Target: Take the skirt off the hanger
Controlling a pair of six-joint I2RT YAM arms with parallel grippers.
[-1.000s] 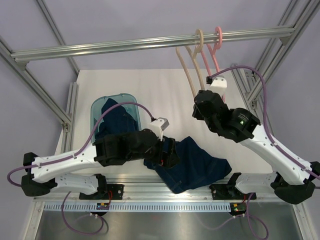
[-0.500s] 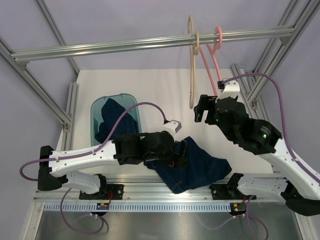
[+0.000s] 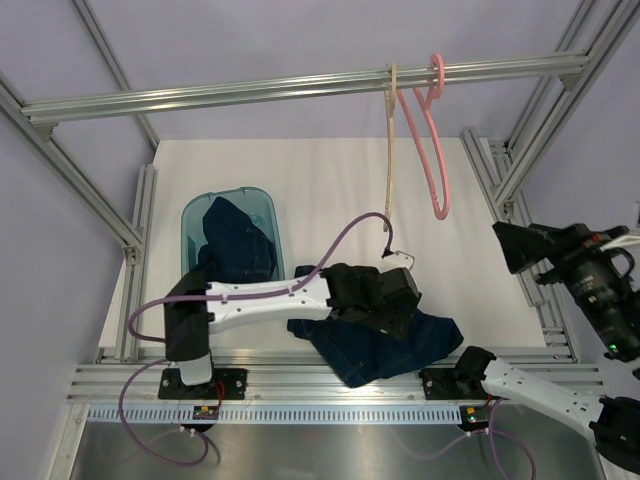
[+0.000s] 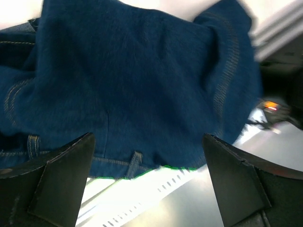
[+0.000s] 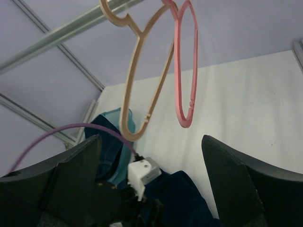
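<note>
Lying beneath wide-spread left end effector (image 4: pixel 147 137) | skirt (image 4: pixel 142 80), on table (image 3: pixel 330 190)

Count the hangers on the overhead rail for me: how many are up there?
2. A beige hanger hangs from the rail, right of its middle, and a pink hanger hangs just to its right. Both are bare, and no others show in any view.

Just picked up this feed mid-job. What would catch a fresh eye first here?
The denim skirt lies crumpled at the near edge of the table, with the left gripper open over it. Up on the rail, the beige hanger and the pink hanger both hang bare. A teal bin at the left holds another dark garment.
</note>
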